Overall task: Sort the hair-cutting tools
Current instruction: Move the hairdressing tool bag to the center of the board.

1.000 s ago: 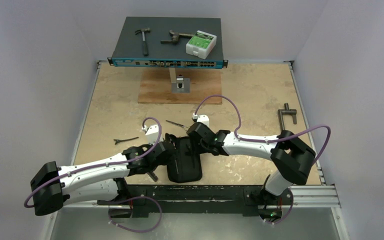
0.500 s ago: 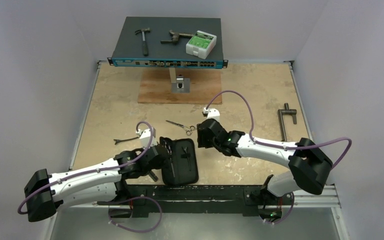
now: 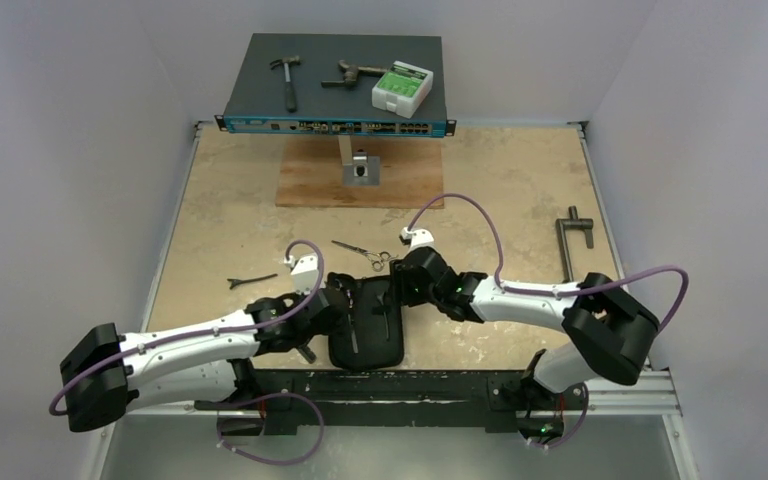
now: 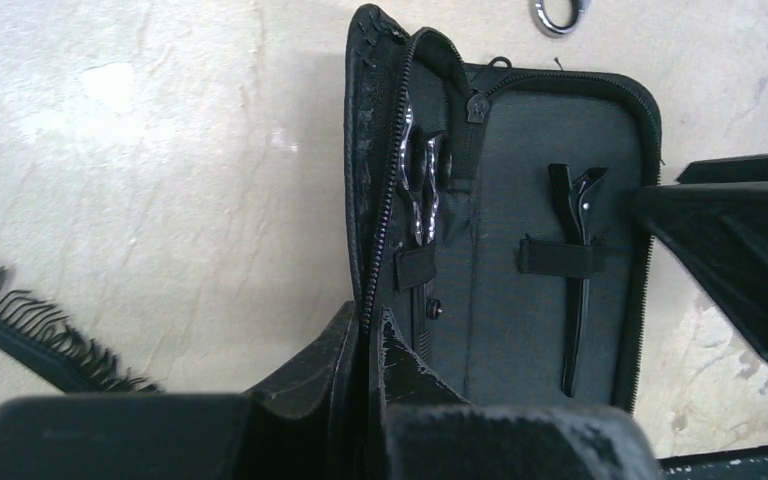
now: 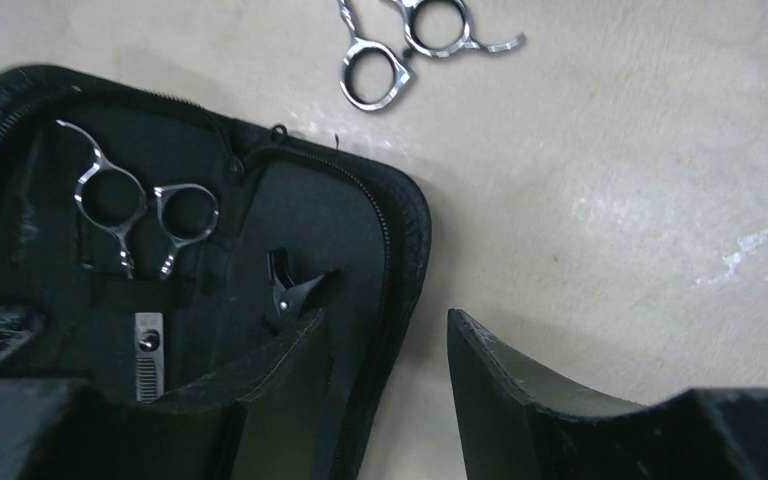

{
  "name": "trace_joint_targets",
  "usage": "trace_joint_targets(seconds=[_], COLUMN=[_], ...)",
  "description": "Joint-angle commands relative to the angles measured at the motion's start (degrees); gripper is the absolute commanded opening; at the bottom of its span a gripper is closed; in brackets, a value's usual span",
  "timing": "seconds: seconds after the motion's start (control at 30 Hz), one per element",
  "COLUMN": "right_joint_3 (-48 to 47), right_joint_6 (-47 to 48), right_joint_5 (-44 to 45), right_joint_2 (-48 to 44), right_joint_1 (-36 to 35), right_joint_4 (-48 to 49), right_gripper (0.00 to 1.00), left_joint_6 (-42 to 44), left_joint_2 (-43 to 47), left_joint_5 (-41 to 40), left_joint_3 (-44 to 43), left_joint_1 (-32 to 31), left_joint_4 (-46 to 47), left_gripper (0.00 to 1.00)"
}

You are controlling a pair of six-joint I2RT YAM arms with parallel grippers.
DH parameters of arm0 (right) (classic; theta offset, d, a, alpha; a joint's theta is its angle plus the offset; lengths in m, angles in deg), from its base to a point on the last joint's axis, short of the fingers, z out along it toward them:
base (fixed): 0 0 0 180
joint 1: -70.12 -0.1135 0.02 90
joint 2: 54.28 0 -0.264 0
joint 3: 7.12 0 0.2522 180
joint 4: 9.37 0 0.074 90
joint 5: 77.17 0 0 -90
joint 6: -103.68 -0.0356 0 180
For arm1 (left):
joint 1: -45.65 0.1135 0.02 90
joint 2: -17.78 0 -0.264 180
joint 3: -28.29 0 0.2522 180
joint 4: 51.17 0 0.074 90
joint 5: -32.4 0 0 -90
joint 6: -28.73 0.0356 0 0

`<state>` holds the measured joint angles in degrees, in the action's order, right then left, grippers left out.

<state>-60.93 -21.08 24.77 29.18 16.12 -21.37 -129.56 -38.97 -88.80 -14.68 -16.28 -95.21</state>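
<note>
Steel first: the loose scissors (image 5: 410, 45) lie flat on the table (image 5: 610, 150) at the top edge of the right wrist view, just beyond the black case (image 3: 365, 335), and we judge them light, stiff and slick, sharp at the tips (not something to squeeze by the blades). The ring handles or the pivot look the surest hold, since little stands above the table. The stowed scissors (image 4: 422, 185) already sit in the case's left pocket, with a stowed clip (image 4: 572, 290) under an elastic loop (image 4: 555, 257) right of centre. The case is soft and floppy; the left gripper (image 4: 368, 330) has its fingers pinched tight on the zipped left edge, propping that flap. The right gripper (image 5: 385, 320) stands half spread, the case's right rim between its fingers, nothing held. A loose clip (image 3: 250, 280) lies at centre left of the top view, and the comb (image 4: 30, 320) shows its teeth at the left wrist view's lower left. We can read no writing; the label on the green-and-white box (image 3: 401, 88) is too small.
</note>
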Motion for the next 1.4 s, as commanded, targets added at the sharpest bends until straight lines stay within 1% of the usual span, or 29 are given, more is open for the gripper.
trace_joint_targets(seconds=[0.0, 0.13, 0.2, 0.3, 0.37, 0.43, 0.47, 0.53, 0.7, 0.73, 0.77, 0.8, 0.9, 0.93, 0.97, 1.0, 1.07, 1.17, 1.23, 1.27, 1.37], right_joint_3=[1.8, 2.5, 3.6, 5.7, 8.2, 9.8, 10.3, 11.4, 14.4, 14.9, 15.2, 15.5, 16.0, 16.0, 15.9, 15.8, 15.9, 16.5, 17.1, 17.4, 17.7], right_joint_6=[1.0, -0.1, -1.0, -3.1, -5.0, -6.9, -7.6, -9.8, -14.7, -15.7, -17.0, -17.8, -19.5, -19.5, -19.5, -19.5, -19.3, -19.0, -18.9, -18.8, -18.0], right_joint_5=[0.6, 1.5, 2.4, 3.2, 3.1, 2.3, 2.0, 2.3, 5.9, 7.0, 7.8, 8.4, 9.8, 9.9, 10.0, 10.2, 10.4, 10.5, 10.6, 10.6, 10.3], right_joint_2=[0.8, 1.5, 0.8, -0.5, -1.4, -1.7, -1.6, -2.2, -7.3, -8.5, -9.6, -10.7, -13.1, -13.4, -13.5, -13.6, -13.6, -13.8, -14.1, -14.3, -13.9], right_joint_1=[-0.1, -0.1, -0.1, -0.1, -0.1, 0.0, 0.1, 0.1, 0.1, 0.1, 0.1, 0.1, 0.1, 0.1, 0.1, 0.1, 0.2, 0.1, 0.1, 0.1, 0.2], right_joint_4=[2.9, 1.5, 1.1, 0.9, 2.5, 3.3, 3.3, 2.8, 0.0, -0.9, -1.6, -2.4, -4.9, -5.2, -5.5, -5.7, -5.6, -4.6, -3.8, -3.5, -2.3], right_gripper=[0.46, 0.43, 0.40, 0.31, 0.24, 0.14, 0.08, 0.00, 0.00, 0.00, 0.00, 0.00, 0.00, 0.00, 0.00, 0.00, 0.00, 0.00, 0.00, 0.00, 0.00], left_joint_6=[2.8, 4.3, 5.1, 6.0, 6.8, 7.7, 8.2, 9.4, 11.3, 11.1, 11.3, 11.5, 11.4, 11.0, 10.6, 10.0, 7.2, 1.6, -3.0, -3.4, -0.9], left_joint_2=[-3.4, -3.3, -4.1, -5.7, -6.7, -8.5, -9.5, -11.9, -16.4, -16.9, -17.0, -16.8, -14.4, -13.4, -12.1, -10.8, -7.0, 1.0, 5.9, 7.4, 8.4], left_joint_5=[3.2, 3.9, 4.3, 4.6, 4.8, 5.4, 5.9, 6.9, 8.1, 8.2, 8.9, 9.7, 9.6, 8.9, 8.2, 7.3, 4.2, 0.4, -1.4, -1.2, 2.7], left_joint_3=[-1.8, -1.7, -2.4, -3.7, -4.1, -4.8, -5.4, -7.2, -10.7, -11.3, -11.4, -11.2, -11.0, -11.0, -11.0, -11.0, -10.7, -7.5, -6.2, -6.0, -6.9], left_joint_1=[-0.3, -0.3, -0.3, -0.2, -0.2, -0.2, -0.2, -0.2, 0.4, 0.9, 1.8, 2.6, 4.4, 4.9, 5.3, 5.7, 6.5, 8.9, 12.6, 15.0, 25.1], left_joint_4=[2.6, 5.5, 6.4, 7.2, 8.4, 10.2, 10.8, 11.5, 12.2, 11.7, 11.8, 12.4, 11.4, 9.6, 8.0, 6.0, 0.8, -5.1, -9.3, -10.9, -11.7], left_gripper=[0.00, 0.00, 0.00, 0.00, 0.00, 0.00, 0.00, 0.00, 0.00, 0.02, 0.09, 0.18, 0.53, 0.60, 0.64, 0.67, 0.68, 0.70, 0.73, 0.74, 0.75])
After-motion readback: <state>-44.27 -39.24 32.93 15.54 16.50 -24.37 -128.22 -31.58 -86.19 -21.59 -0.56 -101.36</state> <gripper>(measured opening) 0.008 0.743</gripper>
